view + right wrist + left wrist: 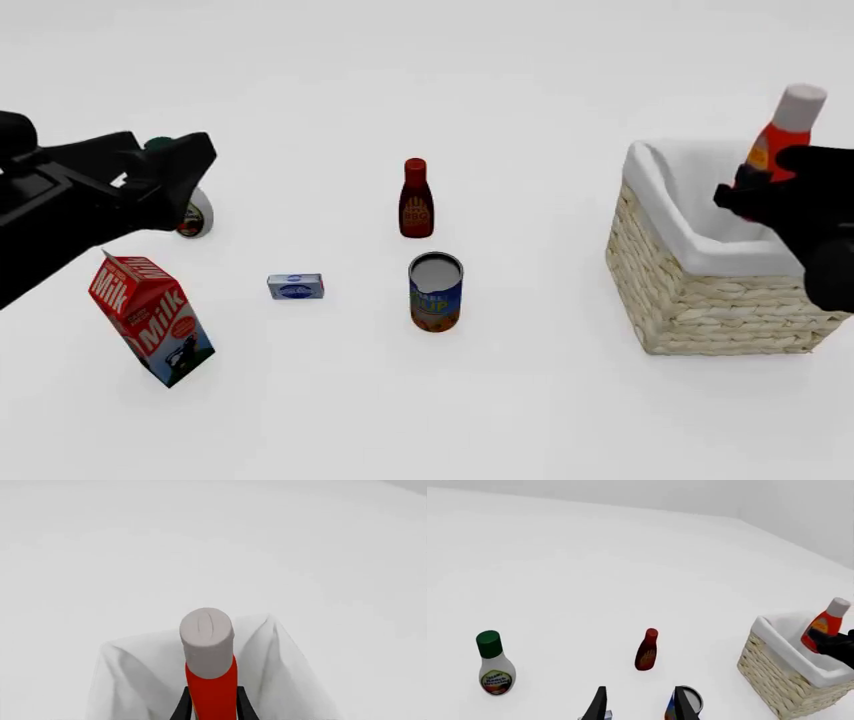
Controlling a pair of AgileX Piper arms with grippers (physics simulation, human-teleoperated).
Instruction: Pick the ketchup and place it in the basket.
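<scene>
Nearest the front edge of the desk, toward its left side, a milk carton (151, 318) is seen tilted. A little farther in, a small blue-and-white box (295, 287) lies left of an opened soup can (435, 291) near the middle. At the right side stands the basket (694, 290), its white lining folded over the rim. The ketchup (781, 132) is held above the basket's far right part, cap up and leaning slightly, with the right gripper (211, 705) clamped on the red body below the cap. For a clean placement, the bottle should probably be lowered until it is well inside the lining before the fingers are parted, so that it is not tipped onto the rim. Nothing is seen between bottle and basket. Behind the can stands a slim dark-red bottle (416, 199). At the left, the left gripper (639, 705) hovers spread and empty, partly hiding a green-capped white bottle (493, 663).
</scene>
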